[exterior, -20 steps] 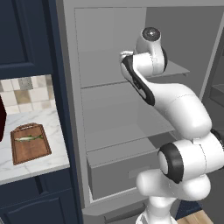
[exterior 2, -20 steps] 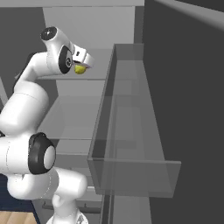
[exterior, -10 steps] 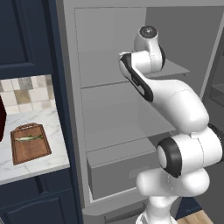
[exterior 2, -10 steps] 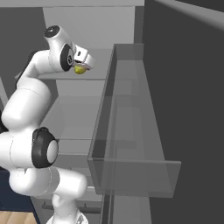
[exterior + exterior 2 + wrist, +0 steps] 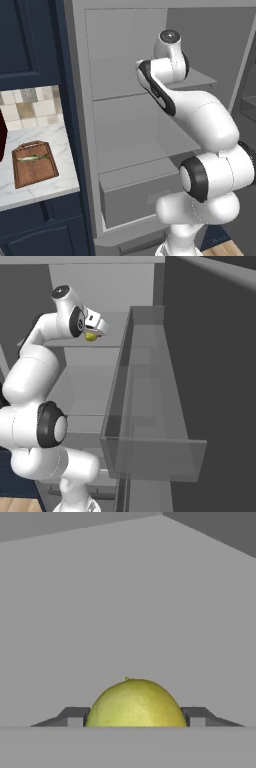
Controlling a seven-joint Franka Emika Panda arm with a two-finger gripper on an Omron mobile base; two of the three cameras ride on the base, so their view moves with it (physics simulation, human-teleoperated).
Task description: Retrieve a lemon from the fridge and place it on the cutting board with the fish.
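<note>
The lemon (image 5: 136, 704) fills the low centre of the hand view, resting on a grey shelf inside the fridge (image 5: 125, 50). My gripper (image 5: 136, 718) is shut on it, with a dark fingertip (image 5: 75, 716) pressed against each side. From the right base view the lemon (image 5: 90, 336) peeks out yellow under the white hand at the upper shelf, where the gripper (image 5: 93, 334) sits around it. Far to the left, on the marble counter, lies the brown cutting board (image 5: 33, 165) with the thin greenish fish (image 5: 32, 157) on it.
The open fridge door with its clear bins (image 5: 150, 406) stands close on the right of the arm. A grey drawer (image 5: 135, 197) juts out below the shelves. Navy cabinets (image 5: 25, 40) frame the counter (image 5: 35, 192), and a dark red microwave edge (image 5: 1, 137) shows at far left.
The fingers have closed in against the lemon's sides. The arm has stayed at the upper shelf with hardly any shift.
</note>
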